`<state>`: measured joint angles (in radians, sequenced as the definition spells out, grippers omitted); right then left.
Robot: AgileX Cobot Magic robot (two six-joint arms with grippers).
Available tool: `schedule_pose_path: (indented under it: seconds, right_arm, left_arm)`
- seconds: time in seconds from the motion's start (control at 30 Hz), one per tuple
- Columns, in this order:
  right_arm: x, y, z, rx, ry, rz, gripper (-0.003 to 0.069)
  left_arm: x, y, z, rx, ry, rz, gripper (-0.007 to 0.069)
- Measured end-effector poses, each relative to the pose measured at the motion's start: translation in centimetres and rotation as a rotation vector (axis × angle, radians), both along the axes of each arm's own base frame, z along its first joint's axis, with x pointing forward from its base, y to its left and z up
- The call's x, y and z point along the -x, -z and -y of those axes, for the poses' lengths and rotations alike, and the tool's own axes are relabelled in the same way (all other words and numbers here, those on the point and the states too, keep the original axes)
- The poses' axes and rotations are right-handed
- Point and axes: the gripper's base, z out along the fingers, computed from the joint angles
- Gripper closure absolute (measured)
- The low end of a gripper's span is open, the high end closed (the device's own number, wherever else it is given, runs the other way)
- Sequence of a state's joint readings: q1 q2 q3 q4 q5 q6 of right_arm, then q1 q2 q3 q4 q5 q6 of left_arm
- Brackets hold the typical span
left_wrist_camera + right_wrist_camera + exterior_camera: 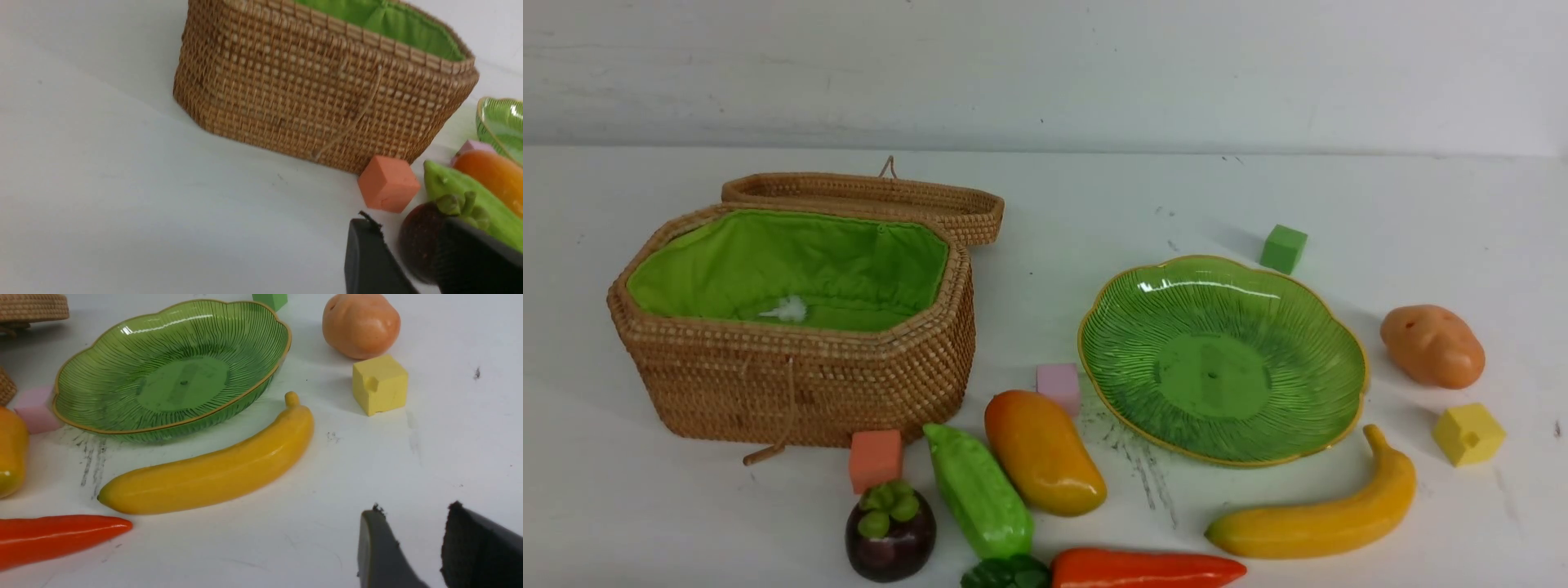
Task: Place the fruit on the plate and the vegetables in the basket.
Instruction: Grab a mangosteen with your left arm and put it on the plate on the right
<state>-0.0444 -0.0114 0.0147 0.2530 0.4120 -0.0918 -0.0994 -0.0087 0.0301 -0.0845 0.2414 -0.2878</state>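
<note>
White table (1258,204), glossy banana (1319,510) beside ribbed green plate (1223,359), both jaws part-open, empty.

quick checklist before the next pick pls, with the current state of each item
1. Plate empty: ok.
2. Basket open, lid folded back: ok.
3. Left gripper open, holding nothing: ok.
4. Right gripper open, holding nothing: ok.
5. Banana uncovered, nothing on it: ok.
6. Gap between pod and mango: cannot tell, they lie side by side.
</note>
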Motion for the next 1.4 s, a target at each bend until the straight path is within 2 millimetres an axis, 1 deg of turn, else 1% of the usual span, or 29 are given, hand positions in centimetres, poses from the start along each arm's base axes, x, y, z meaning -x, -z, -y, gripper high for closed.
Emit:
schedule_pose_path:
  seconds: [0.17,0.27,0.4,0.5,0.57,0.63,0.73,0.77,0.83,0.87,0.9,0.97,1.0,1.03,1.07,1.13,1.2,1.27,1.3,1.33,1.4]
  right_arm:
    - [0.0,0.0,0.0,0.0,0.0,0.0,0.0419]
    - [0.0,0.0,0.0,0.0,0.0,0.0,0.0419]
    - [0.0,0.0,0.0,0.0,0.0,0.0,0.0419]
    - [0.0,0.0,0.0,0.0,0.0,0.0,0.0419]
    - [0.0,0.0,0.0,0.001,0.0,0.0,0.0419]
    - [0.0,0.0,0.0,0.008,0.0,0.003,0.0419]
    - [-0.1,-0.1,0.1,0.021,0.006,0.022,0.0419]
    - [-0.1,-0.1,0.2,0.025,0.01,0.034,0.0419]
    - [-0.2,-0.2,0.1,-0.009,0.019,0.058,0.0419]
    - [-0.2,-0.2,0.1,-0.022,0.022,0.06,0.0419]
    - [-0.3,-0.5,0.0,-0.127,0.04,0.091,0.0419]
    - [-0.4,-1.0,0.0,-0.277,0.066,0.136,0.0419]
    - [-0.4,-1.4,0.0,-0.414,0.088,0.163,0.0419]
    - [-0.5,-1.6,0.0,-0.466,0.099,0.182,0.0419]
    - [-0.5,-1.8,0.1,-0.54,0.113,0.204,0.0419]
    - [-0.5,-2.2,0.2,-0.615,0.134,0.246,0.0419]
    - [-0.5,-2.3,0.3,-0.644,0.142,0.259,0.0423]
    - [-0.4,-2.5,0.0,-0.647,0.121,0.228,0.0436]
    - [-0.4,-2.7,-0.1,-0.646,0.111,0.218,0.0438]
    - [-0.1,-3.6,-0.6,-0.618,0.061,0.178,0.0461]
    - [0.3,-5.4,-1.3,-0.523,-0.024,0.119,0.051]
  left_arm:
    - [-0.1,-0.8,0.0,0.048,-0.002,0.085,0.0386]
    - [-0.1,-1.7,0.0,0.174,-0.016,0.163,0.0386]
    - [-0.1,-2.0,-0.1,0.376,-0.031,0.176,0.0386]
    - [-0.1,-2.2,-0.2,0.561,-0.045,0.178,0.0386]
    - [-0.1,-2.3,-0.2,0.65,-0.052,0.18,0.0386]
    - [-0.1,-2.5,-0.2,0.69,-0.05,0.173,0.0393]
    - [0.2,-3.8,0.1,0.684,-0.022,0.161,0.0439]
    - [0.5,-5.2,0.2,0.661,0.003,0.171,0.0494]
    - [1.0,-6.7,0.5,0.614,0.037,0.166,0.0568]
    - [1.1,-6.9,0.4,0.608,0.039,0.174,0.0577]
    - [1.7,-8.2,0.7,0.551,0.072,0.16,0.0635]
    - [2.2,-9.5,1.0,0.483,0.104,0.138,0.0638]
    - [2.1,-10.2,1.3,0.434,0.124,0.08,0.0638]
    - [2.1,-10.7,1.4,0.408,0.135,0.059,0.0638]
    - [1.8,-11.1,1.6,0.374,0.148,0.005,0.0638]
    - [0.9,-11.7,2.0,0.311,0.174,-0.116,0.0638]
    - [-0.3,-12.0,2.4,0.25,0.196,-0.236,0.0638]
    - [-1.5,-12.1,2.6,0.187,0.218,-0.31,0.0638]
    - [-1.6,-12.2,2.6,0.174,0.223,-0.312,0.0638]
    - [-2.7,-12.2,2.8,0.138,0.236,-0.362,0.0638]
    - [-3.7,-12.2,3.0,0.119,0.25,-0.408,0.0638]
